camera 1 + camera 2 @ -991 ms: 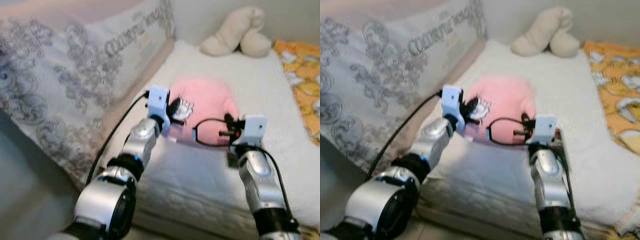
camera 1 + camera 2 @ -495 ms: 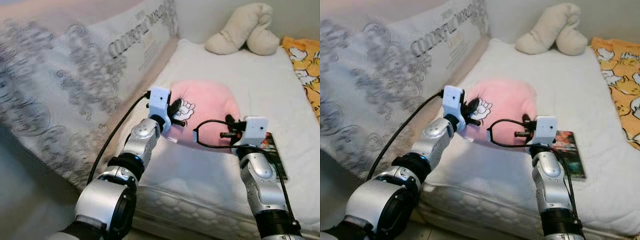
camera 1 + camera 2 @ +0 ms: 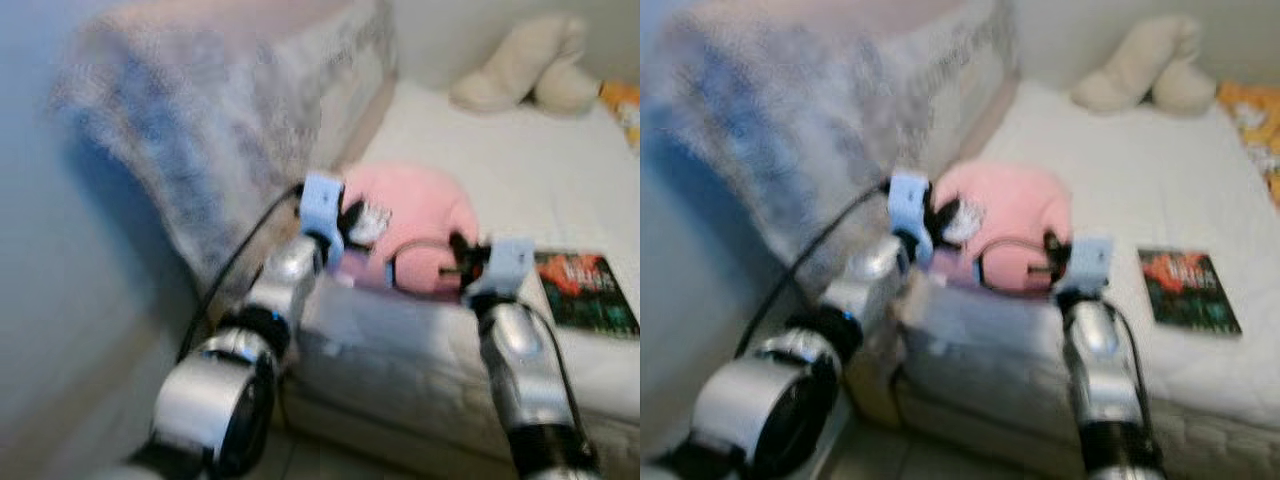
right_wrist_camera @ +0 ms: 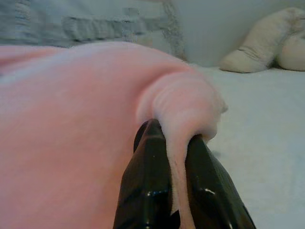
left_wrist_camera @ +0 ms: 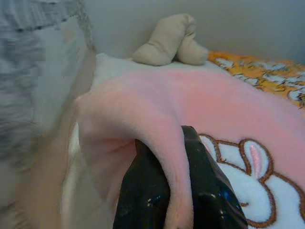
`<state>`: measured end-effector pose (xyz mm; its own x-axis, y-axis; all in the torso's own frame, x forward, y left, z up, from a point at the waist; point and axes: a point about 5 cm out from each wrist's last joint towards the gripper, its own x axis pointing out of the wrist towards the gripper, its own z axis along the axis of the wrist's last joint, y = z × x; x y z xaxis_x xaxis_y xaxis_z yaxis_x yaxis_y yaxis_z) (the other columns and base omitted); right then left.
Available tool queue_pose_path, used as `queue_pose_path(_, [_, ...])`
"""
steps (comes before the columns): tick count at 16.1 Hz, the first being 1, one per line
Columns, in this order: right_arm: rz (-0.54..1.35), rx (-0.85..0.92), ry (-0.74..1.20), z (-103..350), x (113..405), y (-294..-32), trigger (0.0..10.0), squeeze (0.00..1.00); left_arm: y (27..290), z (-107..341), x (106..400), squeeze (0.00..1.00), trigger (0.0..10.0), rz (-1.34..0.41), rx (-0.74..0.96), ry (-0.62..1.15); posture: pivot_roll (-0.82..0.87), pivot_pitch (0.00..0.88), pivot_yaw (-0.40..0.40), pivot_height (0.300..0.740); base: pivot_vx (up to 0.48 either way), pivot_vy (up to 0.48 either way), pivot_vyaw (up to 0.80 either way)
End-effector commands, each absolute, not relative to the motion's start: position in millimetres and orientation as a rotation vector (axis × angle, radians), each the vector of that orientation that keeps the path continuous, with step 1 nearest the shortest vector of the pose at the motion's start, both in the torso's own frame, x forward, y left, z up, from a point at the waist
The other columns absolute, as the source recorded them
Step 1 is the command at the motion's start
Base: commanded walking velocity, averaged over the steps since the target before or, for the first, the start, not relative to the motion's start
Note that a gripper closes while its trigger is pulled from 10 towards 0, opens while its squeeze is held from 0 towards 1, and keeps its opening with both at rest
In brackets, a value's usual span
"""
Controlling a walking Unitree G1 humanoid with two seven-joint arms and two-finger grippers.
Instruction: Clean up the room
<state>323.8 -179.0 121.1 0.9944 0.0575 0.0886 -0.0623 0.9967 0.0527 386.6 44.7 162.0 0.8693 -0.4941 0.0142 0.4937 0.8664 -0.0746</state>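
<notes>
the left gripper (image 5: 176,210) and right gripper (image 4: 177,200) each pinch a fold of the pink cushion (image 3: 420,215), which looks soft, light and plump, best held by its edges.

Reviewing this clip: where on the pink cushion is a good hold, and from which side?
At its near edge, from the bed's front. The pink cushion hangs between the two hands, and its soft rim folds up thin enough to pinch, as the left hand and right hand do.

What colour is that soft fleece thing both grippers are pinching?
The soft fleece cushion is pink with a white rabbit patch, clearest in the left wrist view.
</notes>
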Motion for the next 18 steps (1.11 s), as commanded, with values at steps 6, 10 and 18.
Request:
queue_pose_path(6, [0.058,0.038,-0.138,134,326,-180,10.0,0.0,39,175,389,0.0,10.0,-0.54,-0.072,-0.041,-0.05,0.0,0.073,0.732,0.48,0.0,0.0])
queue_pose_path(10, [0.059,0.034,-0.133,134,326,-181,10.0,0.0,40,174,389,0.0,10.0,-0.528,-0.08,-0.039,-0.05,0.0,0.071,0.732,0.48,0.0,0.0])
queue_pose_path(18, [0.051,-0.017,-0.092,131,331,-195,10.0,0.0,24,174,387,0.0,10.0,-0.556,-0.069,0.003,-0.05,0.0,0.049,0.732,0.472,0.0,0.0])
